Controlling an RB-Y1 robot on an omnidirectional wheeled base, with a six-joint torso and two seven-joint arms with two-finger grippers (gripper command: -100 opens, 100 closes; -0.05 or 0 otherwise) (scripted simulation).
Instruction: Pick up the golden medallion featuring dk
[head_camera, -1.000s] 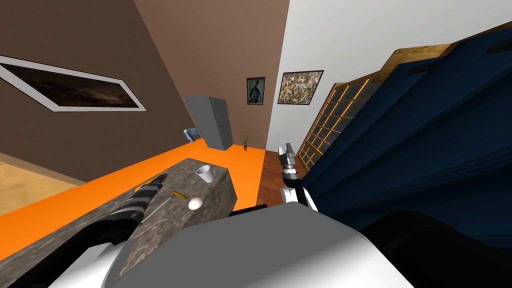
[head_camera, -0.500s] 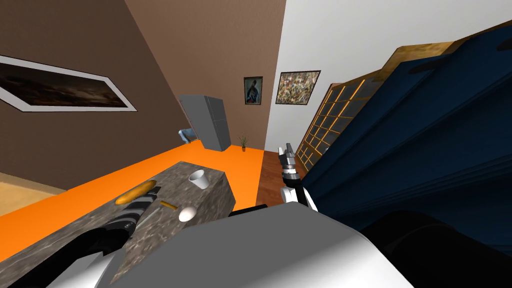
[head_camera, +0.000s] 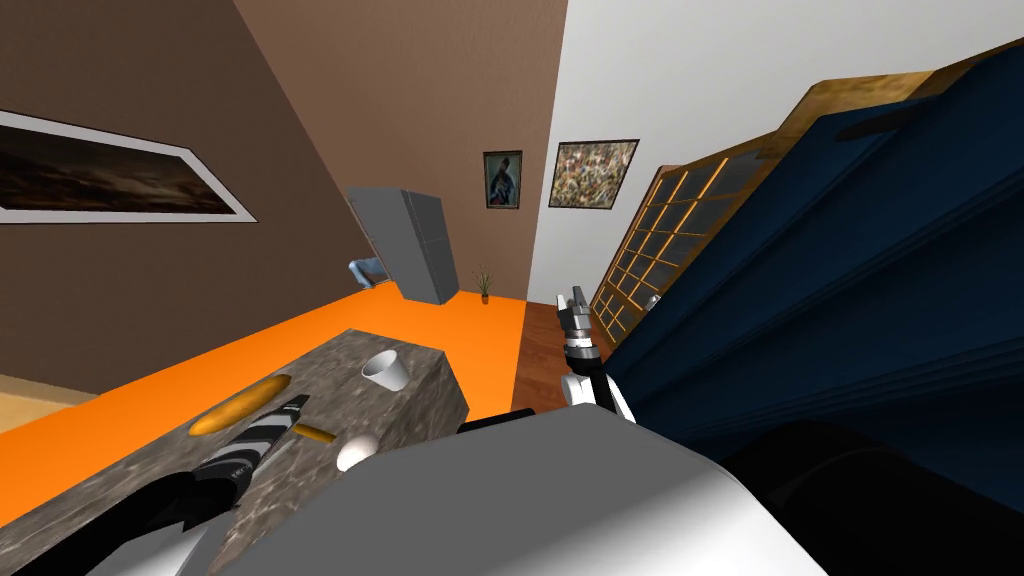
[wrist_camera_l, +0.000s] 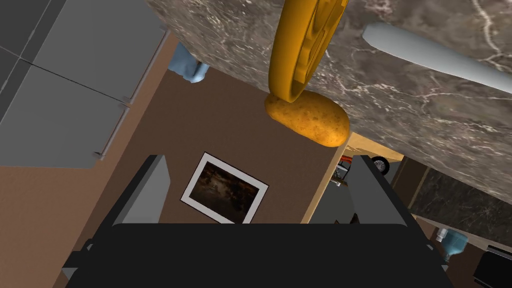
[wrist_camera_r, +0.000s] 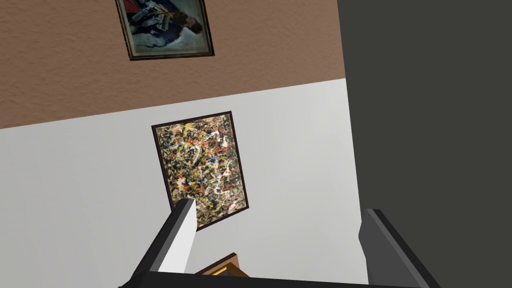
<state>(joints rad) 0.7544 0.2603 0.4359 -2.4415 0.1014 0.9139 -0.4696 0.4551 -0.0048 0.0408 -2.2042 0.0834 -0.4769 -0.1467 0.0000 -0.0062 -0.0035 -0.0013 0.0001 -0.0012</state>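
Left gripper (wrist_camera_l: 258, 159) hangs open and empty over the surface (head_camera: 320, 365), lower left of the head view. The golden medallion (wrist_camera_l: 300, 45) lies just ahead, edge-on, lined up with its fingers' gap. Right gripper (head_camera: 572, 308), also open, is well apart.

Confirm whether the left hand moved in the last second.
Yes. Against the cup on the table, the left hand has drawn back toward the robot, away from the table's far edge.
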